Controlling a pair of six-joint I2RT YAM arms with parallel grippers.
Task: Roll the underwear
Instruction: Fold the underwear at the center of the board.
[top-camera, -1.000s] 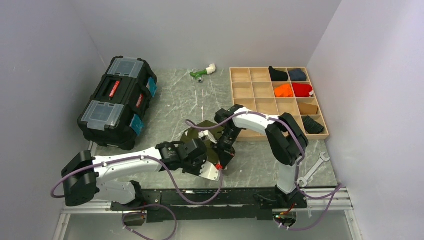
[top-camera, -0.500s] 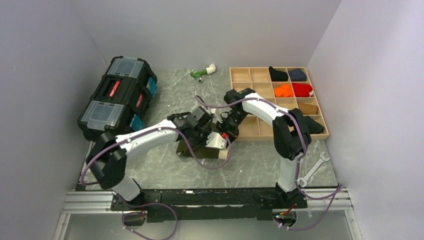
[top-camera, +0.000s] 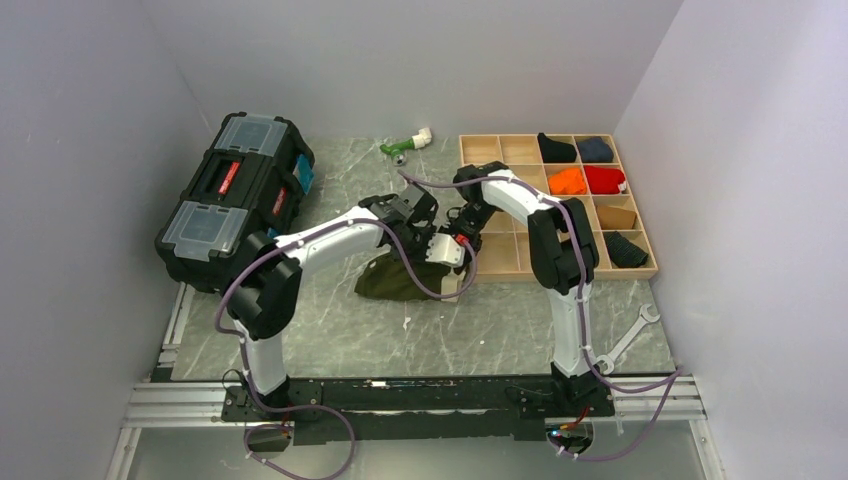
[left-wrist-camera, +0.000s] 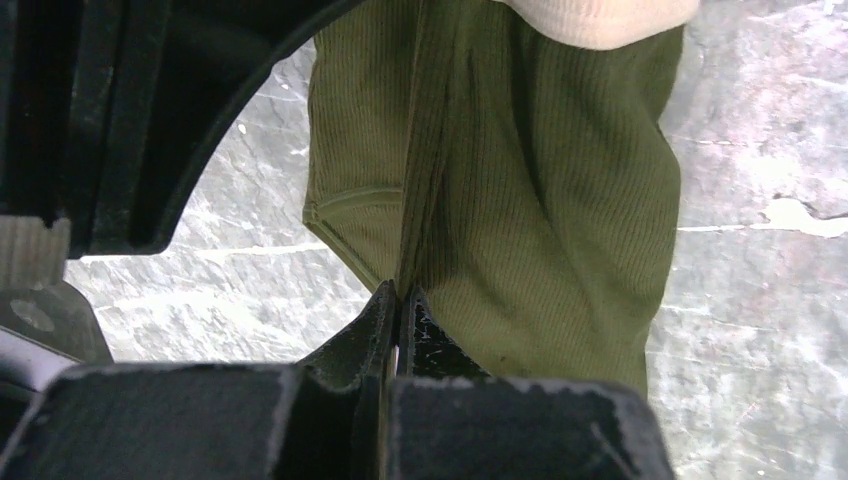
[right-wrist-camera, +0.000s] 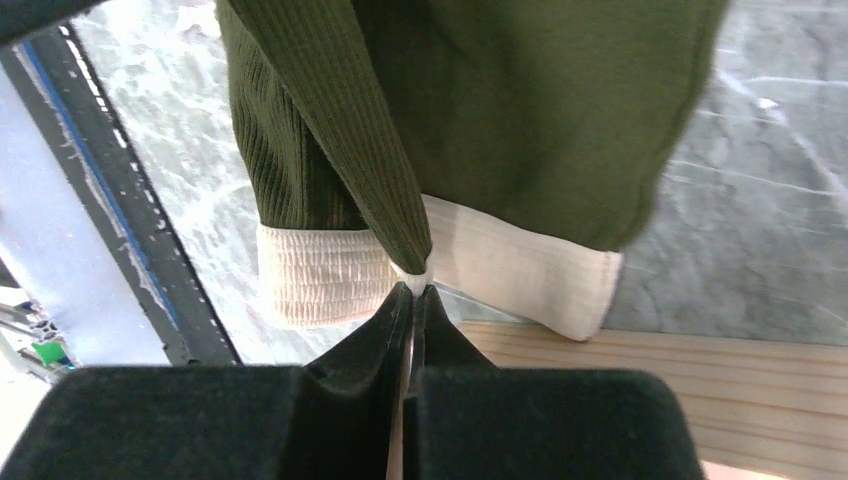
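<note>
We see the underwear (top-camera: 393, 280) just to the left of the wooden tray (top-camera: 510, 137), by the tray's near left corner. It is dark green with a cream band. It is not rolled. Part of it is lifted up and the rest droops down onto the gray table (top-camera: 500, 330).

The left gripper (left-wrist-camera: 400, 295) is pinched tight on a fold of the green cloth. From the left wrist camera, the cloth stretches away from the fingers, and the cream band sits at the far end.

The right gripper (right-wrist-camera: 412, 290) is pinched tight too. It has hold of the underwear right at the edge of the cream band. In the right wrist view the band hangs next to the tray's wooden side.

From above, both grippers are close together, just left of the tray's left wall.

Some cells on the right side of the tray hold small cloth rolls: an orange roll (top-camera: 567, 181), a red roll (top-camera: 604, 179), a brown roll (top-camera: 617, 217) and some dark ones.

A black toolbox (top-camera: 236, 203) sits far to the left of the tray. A wrench (top-camera: 628, 340) lies on the near side of the tray, by its right corner.
</note>
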